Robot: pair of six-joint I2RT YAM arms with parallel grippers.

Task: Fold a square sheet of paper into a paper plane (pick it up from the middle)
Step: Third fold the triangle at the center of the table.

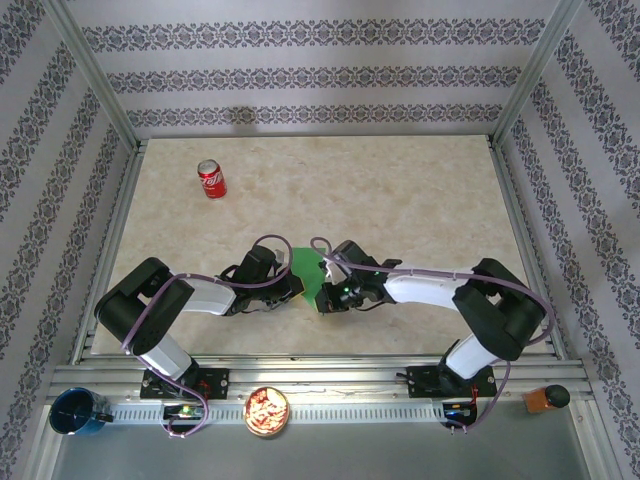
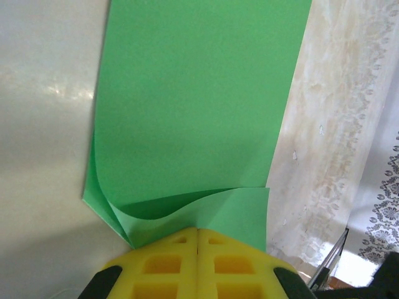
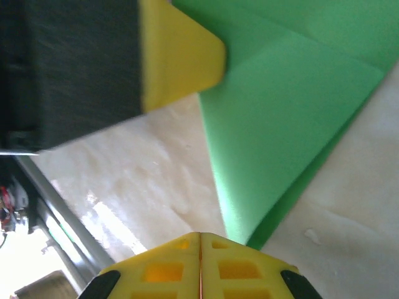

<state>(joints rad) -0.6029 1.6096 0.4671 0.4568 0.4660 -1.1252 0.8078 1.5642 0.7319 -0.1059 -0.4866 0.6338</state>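
Paper (image 2: 199,112) pinched in closed left gripper (image 2: 197,235) (right gripper (image 3: 201,238) closed, just beside)

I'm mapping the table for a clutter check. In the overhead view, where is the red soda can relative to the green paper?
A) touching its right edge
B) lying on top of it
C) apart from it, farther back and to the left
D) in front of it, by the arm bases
C: the red soda can stands well apart from the square sheet of paper, farther back and to its left.
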